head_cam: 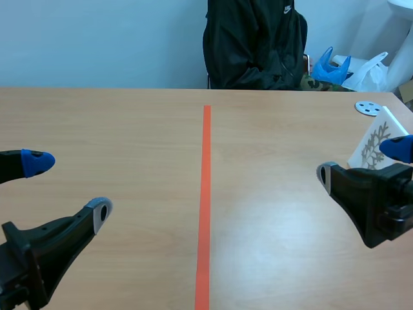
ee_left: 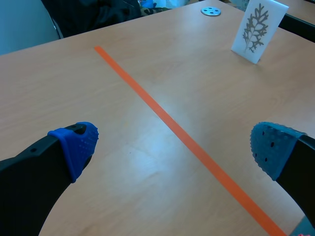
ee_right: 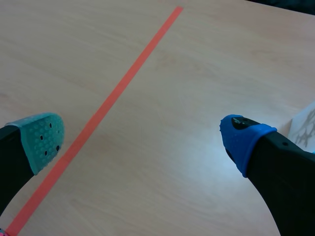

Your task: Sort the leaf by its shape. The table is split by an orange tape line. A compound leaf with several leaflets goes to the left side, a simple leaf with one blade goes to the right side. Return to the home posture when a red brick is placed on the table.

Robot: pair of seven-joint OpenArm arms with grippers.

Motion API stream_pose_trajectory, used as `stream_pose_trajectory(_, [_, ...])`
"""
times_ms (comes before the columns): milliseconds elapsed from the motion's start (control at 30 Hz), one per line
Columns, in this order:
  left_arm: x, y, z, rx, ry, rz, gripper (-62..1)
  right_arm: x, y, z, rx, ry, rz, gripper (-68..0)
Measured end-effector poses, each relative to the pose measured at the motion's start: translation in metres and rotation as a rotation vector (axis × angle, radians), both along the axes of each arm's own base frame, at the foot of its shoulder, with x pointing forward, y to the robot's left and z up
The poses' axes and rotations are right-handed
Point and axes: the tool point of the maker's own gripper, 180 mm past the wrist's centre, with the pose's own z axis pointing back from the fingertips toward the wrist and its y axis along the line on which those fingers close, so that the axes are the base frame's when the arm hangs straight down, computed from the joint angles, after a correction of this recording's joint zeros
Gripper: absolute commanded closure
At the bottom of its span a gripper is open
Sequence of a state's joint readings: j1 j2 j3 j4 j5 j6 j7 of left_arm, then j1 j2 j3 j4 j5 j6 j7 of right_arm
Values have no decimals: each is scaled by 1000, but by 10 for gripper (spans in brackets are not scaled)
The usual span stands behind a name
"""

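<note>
1. White card [ee_left: 273, 14], standing nearly upright on the pale wood surface [head_cam: 129, 129]. It bears a printed grey-brown leaf [ee_left: 256, 27], deeply divided, with many small lobed segments branching off a central stem.
2. The card stands at the far right of the surface, on the right side of the orange tape line [head_cam: 205, 194] and well apart from it.
3. Right gripper [head_cam: 362, 165] is low beside the card, with its fingers spread wide and nothing between them. In the scene view its blue-padded finger overlaps the card's lower right corner. Whether they touch cannot be told.
4. Left gripper [head_cam: 68, 187] is on the other side of the tape line, far from the card. It is also spread wide and holds nothing.
5. View differences:
   - The left wrist view shows the whole card face and the leaf outline clearly, across the tape line from its gripper.
   - The right wrist view catches only a sliver of the card beside its blue-padded finger, outside the gap. The leaf shape is not readable there.
   - The scene view shows the card at an angle.
6. Beyond the card, a small grey disc [head_cam: 368, 108] with holes lies flat near the far right edge.
7. Only the scene view shows a person [head_cam: 251, 45] in a dark jacket seated past the far edge, with a blue object [head_cam: 331, 68] and a white bag [head_cam: 374, 71] to one side.
</note>
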State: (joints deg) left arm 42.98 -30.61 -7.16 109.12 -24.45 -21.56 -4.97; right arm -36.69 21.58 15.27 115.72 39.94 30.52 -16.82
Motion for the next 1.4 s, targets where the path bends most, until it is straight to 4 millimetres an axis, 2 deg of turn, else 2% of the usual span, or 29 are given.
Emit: stream_pose_trajectory(1400, [0, 0, 0, 0, 0, 0, -623, 1, 1, 4, 14, -21, -1, -679])
